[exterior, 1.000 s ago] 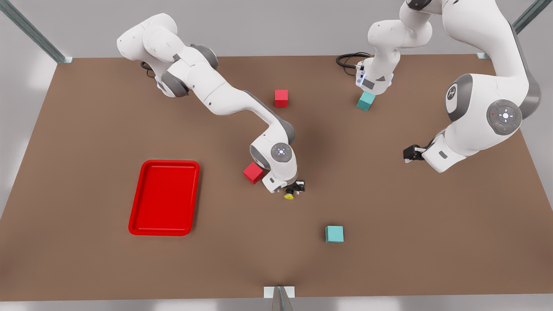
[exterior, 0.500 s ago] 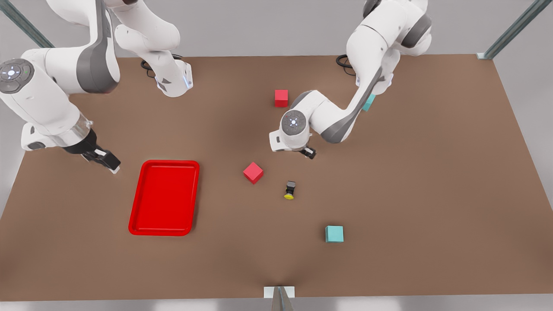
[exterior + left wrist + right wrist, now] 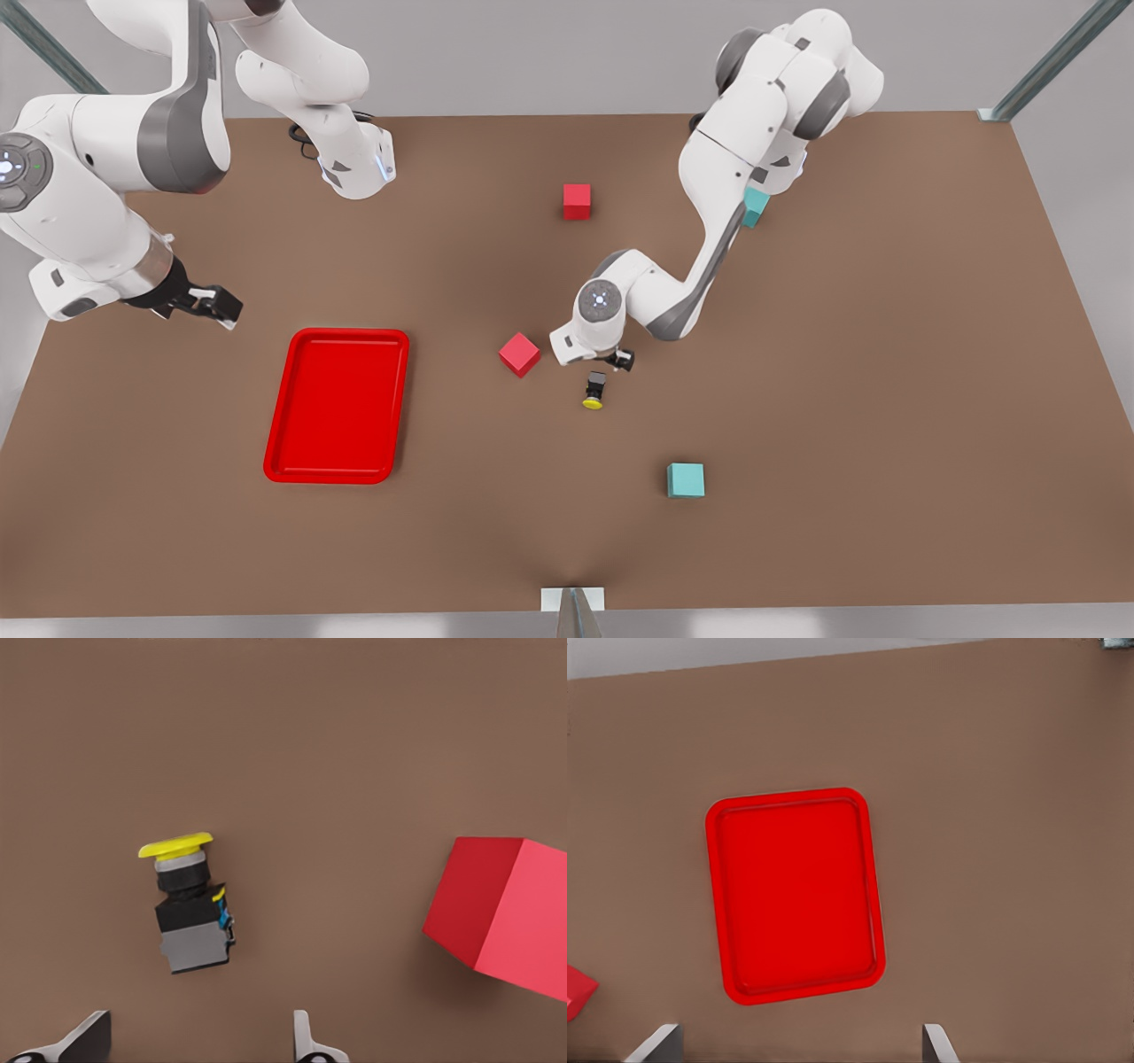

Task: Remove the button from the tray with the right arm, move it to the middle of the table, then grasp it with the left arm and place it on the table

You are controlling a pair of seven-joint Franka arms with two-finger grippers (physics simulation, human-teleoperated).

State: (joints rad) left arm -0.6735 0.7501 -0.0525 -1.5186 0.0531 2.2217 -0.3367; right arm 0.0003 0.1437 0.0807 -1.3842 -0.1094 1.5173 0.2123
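Note:
The button [image 3: 594,390] lies on its side on the brown table [image 3: 886,399] near the middle, yellow cap toward the front edge; in the left wrist view the button [image 3: 189,912] is just ahead of the fingertips. My left gripper [image 3: 620,359] [image 3: 199,1045] hovers open right behind it, touching nothing. The red tray [image 3: 337,408] [image 3: 796,895] is empty. My right gripper [image 3: 208,306] [image 3: 797,1045] hangs open and empty off the tray's far-left corner at the front view's left.
One red cube [image 3: 519,354] [image 3: 505,917] sits close beside the left gripper, and another [image 3: 577,201] stands farther back. A teal cube [image 3: 686,479] stands near the front, and a second [image 3: 755,206] is partly behind the left arm.
The right gripper let go of the button at the table's middle and withdrew past the tray. The left arm swung in, and its gripper has come down close behind the button.

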